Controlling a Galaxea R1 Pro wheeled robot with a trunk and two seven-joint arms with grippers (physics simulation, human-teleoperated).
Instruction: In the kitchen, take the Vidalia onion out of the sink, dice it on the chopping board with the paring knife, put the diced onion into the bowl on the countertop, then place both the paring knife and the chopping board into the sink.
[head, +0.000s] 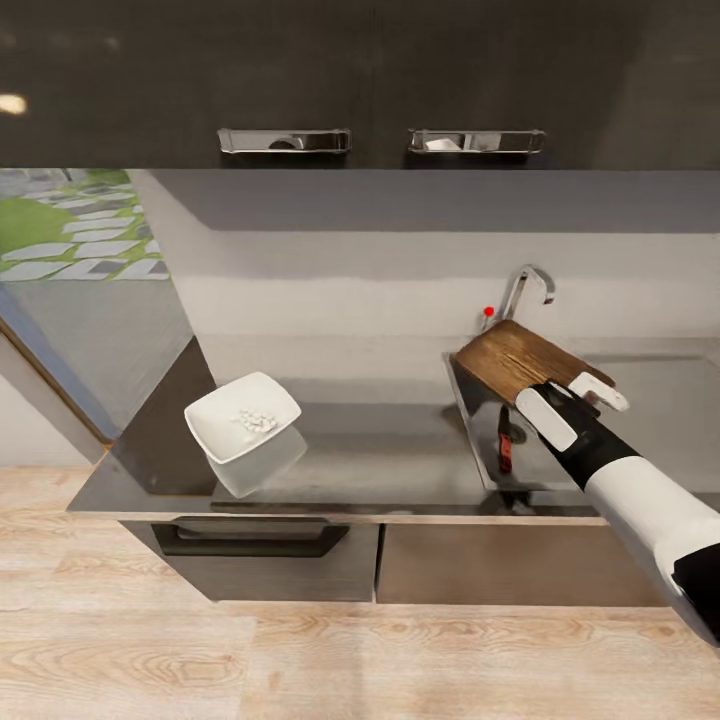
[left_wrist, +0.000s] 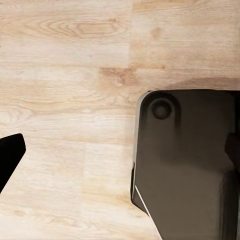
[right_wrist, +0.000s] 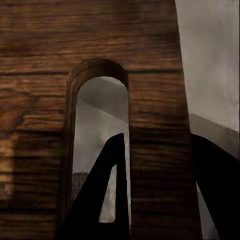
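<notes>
Head view: tilted woodgrain chopping board over sink.

Bowl on desk left of sink, chopping board tilted over sink, paring knife in sink, faucet behind sink.

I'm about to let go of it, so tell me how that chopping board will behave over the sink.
The chopping board looks like a stiff wooden slab, so it should not flex. It stands tilted over the sink, gripped at its handle slot by the right end effector, so it will probably slide or tip down. It may land on the paring knife.
</notes>
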